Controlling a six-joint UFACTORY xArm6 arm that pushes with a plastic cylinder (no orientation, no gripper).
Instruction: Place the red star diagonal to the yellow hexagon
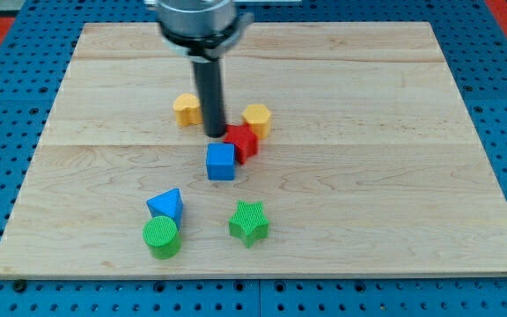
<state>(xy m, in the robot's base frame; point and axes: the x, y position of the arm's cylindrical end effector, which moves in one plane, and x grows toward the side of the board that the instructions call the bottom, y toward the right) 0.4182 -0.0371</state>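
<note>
Single camera view: my tip (216, 134) rests on the wooden worktop (394, 141), touching or just beside the upper-left edge of the red star (244, 141). My tool is a plain rod with nothing to open and holds nothing. The yellow hexagon (258, 117) sits just above-right of the star, touching it. A yellow heart-like block (186, 109) lies left of the rod. A blue cube (221, 162) sits just below the star. Lower down: blue triangle (165, 205), green cylinder (161, 237), green star (249, 222).
</note>
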